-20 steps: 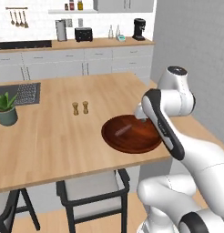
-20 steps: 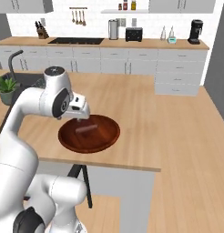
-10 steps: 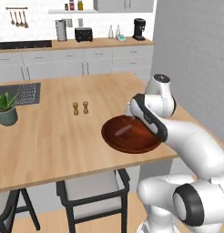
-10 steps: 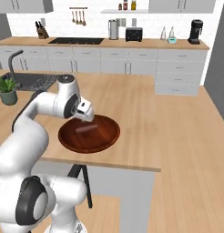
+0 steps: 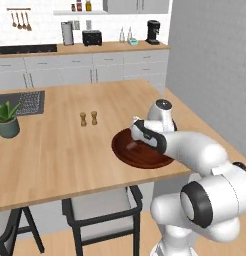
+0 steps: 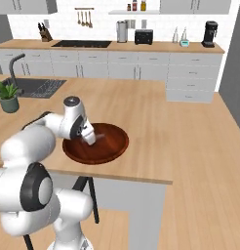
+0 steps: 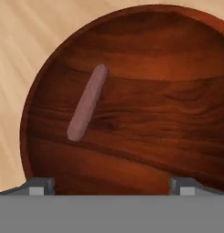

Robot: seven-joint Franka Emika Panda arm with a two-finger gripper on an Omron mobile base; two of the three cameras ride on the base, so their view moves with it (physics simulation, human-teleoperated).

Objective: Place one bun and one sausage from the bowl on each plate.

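The wide dark reddish-brown wooden bowl (image 5: pixel 145 152) (image 6: pixel 106 141) (image 7: pixel 145 113) sits near the front edge of the island counter. One reddish-brown sausage (image 7: pixel 87 103) lies slanted in its left half in the hand view. My gripper (image 5: pixel 133 141) (image 6: pixel 90 138) (image 7: pixel 111 185) hangs low over the bowl and points down into it. It is open, with the two fingertips (image 7: pixel 40 185) spread wide and nothing between them. The sausage lies ahead of the left fingertip, apart from it. The bun and the plate are out of view.
Two small shakers (image 5: pixel 88 118) stand on the counter (image 5: pixel 60 145) behind and left of the bowl. A potted plant (image 5: pixel 6 120) (image 6: pixel 8 95) and a sink (image 6: pixel 36 87) are at the far left. A chair (image 5: pixel 102 207) is tucked under the counter's front edge.
The hand has dropped and moved left over the bowl, from above its far right rim toward its middle. The jaws have stayed open. The bowl has not moved.
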